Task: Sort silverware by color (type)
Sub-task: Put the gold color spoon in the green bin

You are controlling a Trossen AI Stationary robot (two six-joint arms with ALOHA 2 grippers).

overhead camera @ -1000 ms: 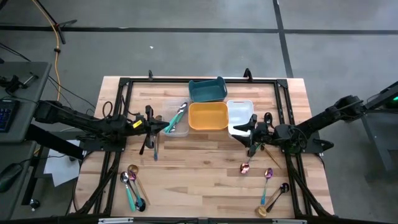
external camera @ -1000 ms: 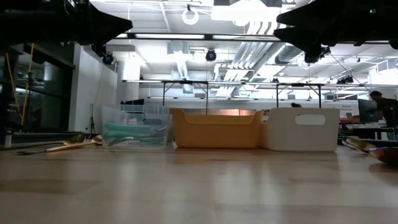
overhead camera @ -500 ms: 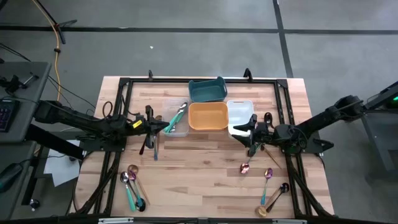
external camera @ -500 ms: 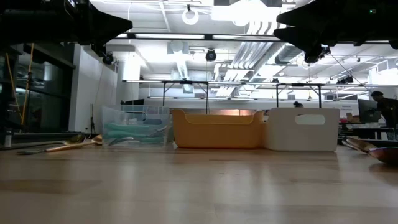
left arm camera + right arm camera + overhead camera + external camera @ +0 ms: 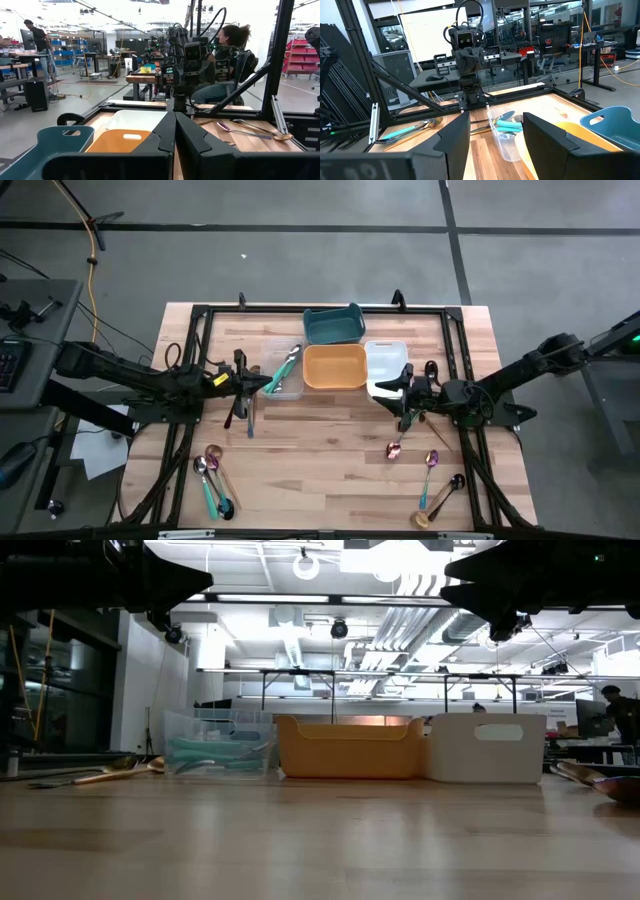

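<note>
- silverware lies in two loose groups on the wooden surface (image 5: 320, 450): a near-left cluster (image 5: 213, 480) of gold, silver, teal-handled and dark pieces, and a near-right cluster (image 5: 432, 480) with an iridescent pink-purple spoon (image 5: 430, 462), a dark spoon and a gold one.
- a small pink spoon (image 5: 393, 450) rests alone just left of the right cluster, below the right hand.
- teal-handled pieces (image 5: 287, 366) already sit in the clear tray (image 5: 272, 380), one handle sticking out over its rim.
- an orange tray (image 5: 335, 367) stands between the clear tray and a white tray (image 5: 386, 355); a teal tray (image 5: 334, 324) sits behind them toward the far edge.
- the left hand (image 5: 262, 387) hangs above the surface just beside the clear tray's near corner, its fingers pressed together with nothing between them.
- the right hand (image 5: 395, 391) hovers at the white tray's near edge, its fingers spread apart and gripping nothing.
- seen level from the surface, the clear, orange and white trays line up side by side, with both arms dark overhead.
- people show in the room beyond, one seated behind the right arm in the left wrist view.
</note>
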